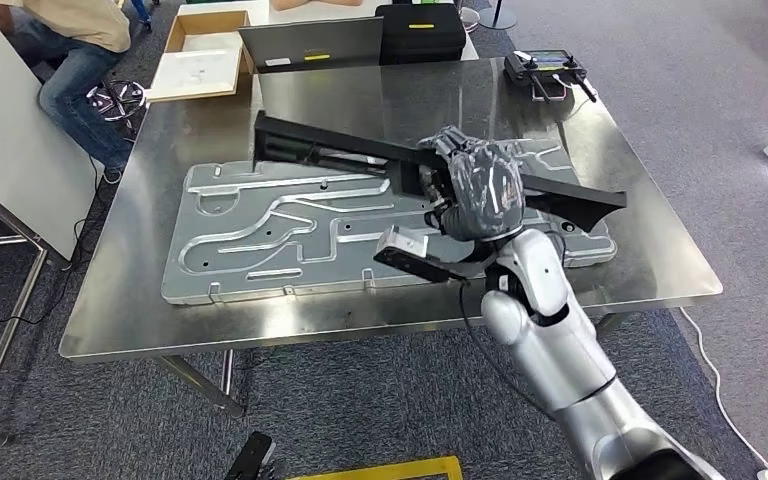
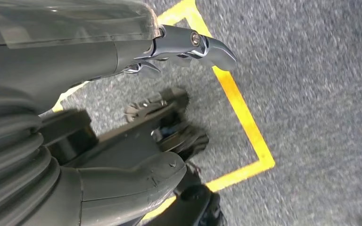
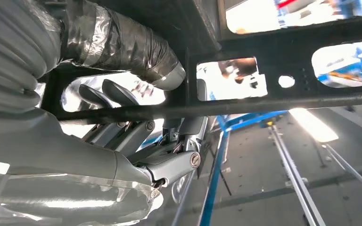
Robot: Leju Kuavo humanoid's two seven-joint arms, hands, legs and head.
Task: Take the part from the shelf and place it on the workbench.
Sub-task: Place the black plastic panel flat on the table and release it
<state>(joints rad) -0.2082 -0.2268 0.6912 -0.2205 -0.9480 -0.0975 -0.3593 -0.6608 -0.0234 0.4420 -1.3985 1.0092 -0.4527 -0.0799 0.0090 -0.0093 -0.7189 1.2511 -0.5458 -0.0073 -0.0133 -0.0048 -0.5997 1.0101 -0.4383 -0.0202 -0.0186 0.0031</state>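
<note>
One black part (long, flat) sits clasped within right-hand fingers.

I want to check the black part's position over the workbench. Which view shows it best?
The head view: the whole black part shows, held by the right hand above the workbench. The right wrist view gives only a close underside; the left wrist view faces the floor.

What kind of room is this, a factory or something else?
Probably a workshop or robot test lab. A steel workbench carries a large stamped metal panel, the robot's right hand holds a long black part over it, and yellow tape marks the carpeted floor.
</note>
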